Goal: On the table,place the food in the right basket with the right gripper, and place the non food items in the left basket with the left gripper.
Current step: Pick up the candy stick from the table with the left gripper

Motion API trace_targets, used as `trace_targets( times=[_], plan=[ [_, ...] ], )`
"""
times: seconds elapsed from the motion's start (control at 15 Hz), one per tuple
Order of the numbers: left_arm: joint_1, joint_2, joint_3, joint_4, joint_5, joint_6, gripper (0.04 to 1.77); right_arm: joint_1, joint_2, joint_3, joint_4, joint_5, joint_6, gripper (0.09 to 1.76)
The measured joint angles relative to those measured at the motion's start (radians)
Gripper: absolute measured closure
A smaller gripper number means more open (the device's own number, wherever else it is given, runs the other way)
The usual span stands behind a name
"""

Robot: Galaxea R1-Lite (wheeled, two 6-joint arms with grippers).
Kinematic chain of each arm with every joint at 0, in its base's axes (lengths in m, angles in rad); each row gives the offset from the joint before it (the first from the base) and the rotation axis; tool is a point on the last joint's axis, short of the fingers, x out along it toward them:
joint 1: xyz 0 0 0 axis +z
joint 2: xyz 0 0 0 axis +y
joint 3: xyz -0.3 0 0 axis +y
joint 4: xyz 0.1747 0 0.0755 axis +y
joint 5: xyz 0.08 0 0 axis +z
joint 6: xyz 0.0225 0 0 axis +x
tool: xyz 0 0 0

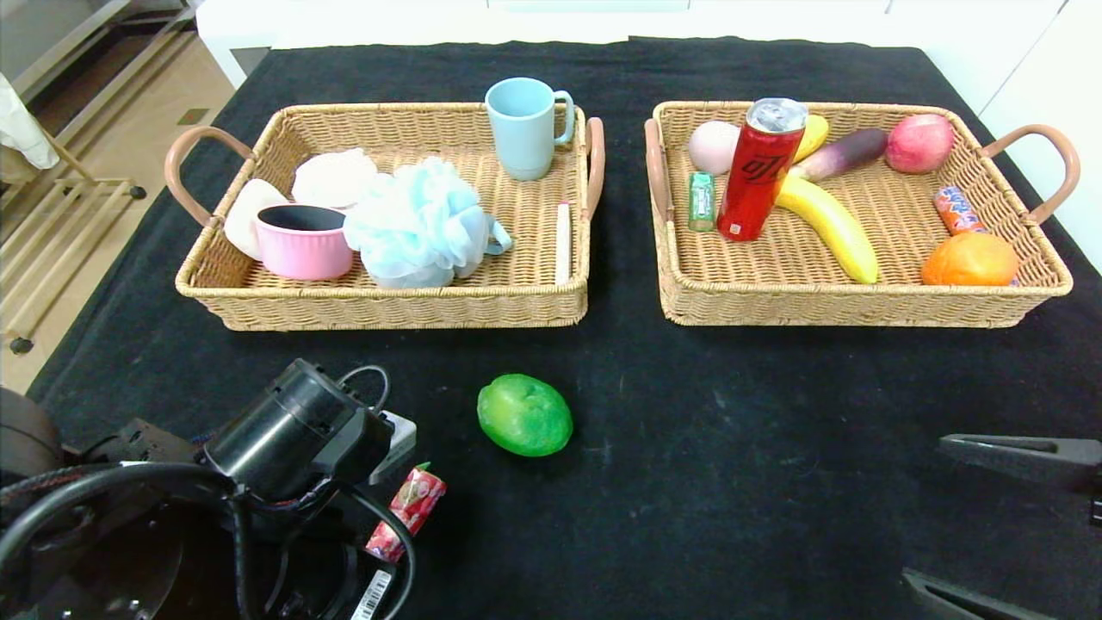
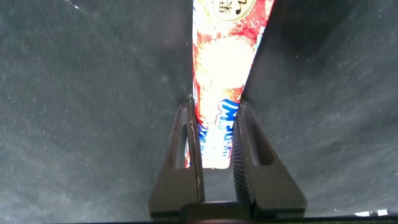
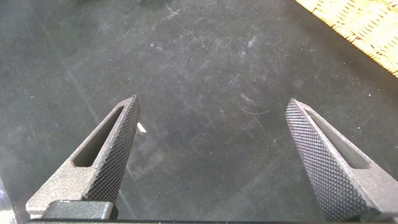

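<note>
My left gripper (image 2: 214, 109) is shut on one end of a red and white snack packet (image 2: 227, 56) with blue lettering. The packet (image 1: 406, 512) pokes out from under my left wrist at the near left of the black table. A green round fruit (image 1: 524, 414) lies on the cloth just right of it. My right gripper (image 3: 211, 102) stands open over bare cloth at the near right (image 1: 923, 510), with nothing between its fingers. The left basket (image 1: 387, 306) and the right basket (image 1: 861, 306) stand side by side at the back.
The left basket holds a blue mug (image 1: 523, 127), a pink bowl (image 1: 303, 241), a blue bath puff (image 1: 419, 222) and white pads. The right basket holds a red can (image 1: 759, 169), bananas (image 1: 831, 224), an orange (image 1: 969, 259), a peach (image 1: 919, 143) and other food.
</note>
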Motion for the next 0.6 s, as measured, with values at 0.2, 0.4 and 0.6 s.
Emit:
trace_targets(
  times=[0.2, 0.4, 0.6],
  plan=[
    [0.0, -0.006, 0.002, -0.003, -0.004, -0.001, 1.46, 0.001, 0.0, 0.0, -0.001, 0.0, -0.001, 0.14],
    [-0.018, -0.055, 0.004, 0.0, -0.014, 0.0, 1.46, 0.002, -0.003, -0.001, -0.001, 0.0, 0.001, 0.14],
    [-0.038, -0.133, 0.005, 0.007, -0.022, 0.0, 1.46, 0.006, -0.005, 0.0, 0.0, 0.0, 0.001, 0.14]
  ],
)
